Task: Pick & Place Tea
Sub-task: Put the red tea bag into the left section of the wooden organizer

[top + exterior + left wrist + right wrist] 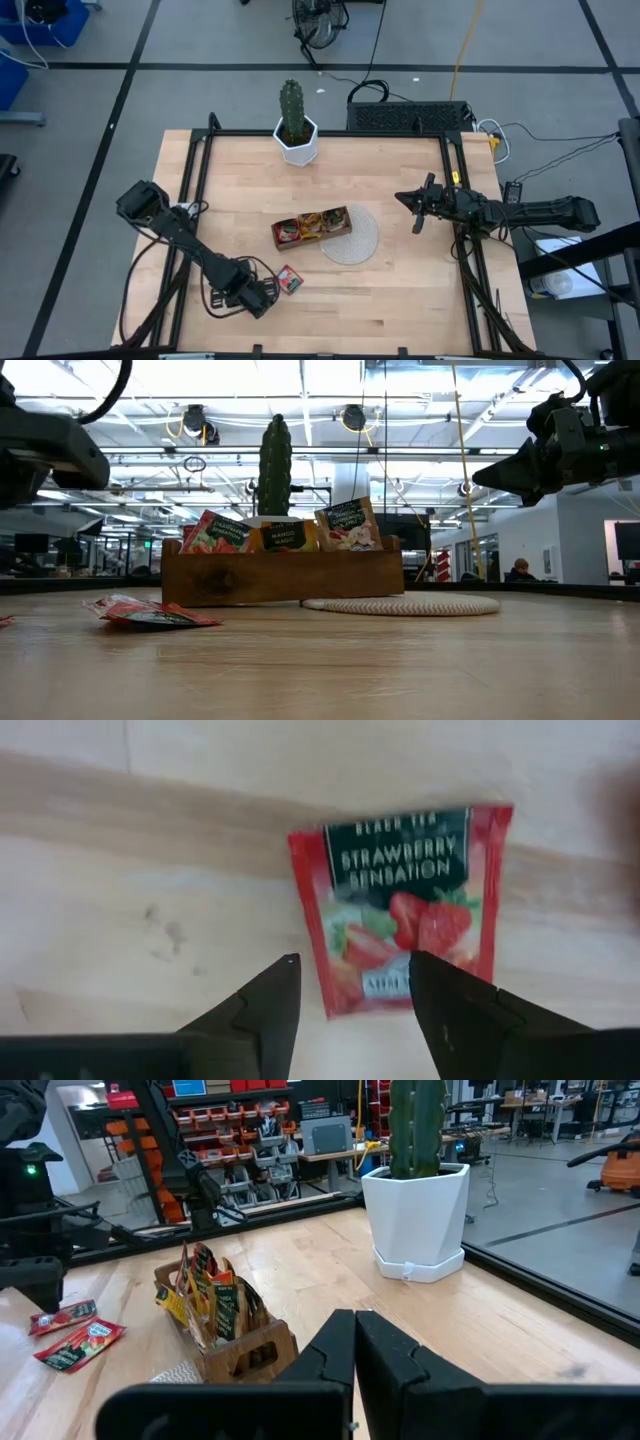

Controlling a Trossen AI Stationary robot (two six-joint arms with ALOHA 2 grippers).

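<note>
1. Sachet [405, 910] of red strawberry tea lies flat on the bare wood of the table [400, 290], just ahead of my left claw [350, 995], its near edge showing in the gap between my two fingers.
2. From above, the same sachet sits just beside my left claw, between it and the wooden tray [311, 228]; the right wrist view shows two red sachets lying side by side there.
3. My left claw stands spread, fingertips apart, one just left of the sachet and the other over its middle. It holds nothing, and I cannot tell whether the tips touch the packet.
4. My right claw [355, 1330] is clenched on nothing, held above the right side of the table, well apart from the tray.
5. The sachet reads "BLACK TEA" and "STRAWBERRY SENSATION" on a dark green panel, with strawberries pictured below.
6. The tray holds more sachets standing upright, red and orange-yellow; their print is too small to read. It rests partly on a pale round mat [356, 240], with a potted cactus [295, 122] beyond.
</note>
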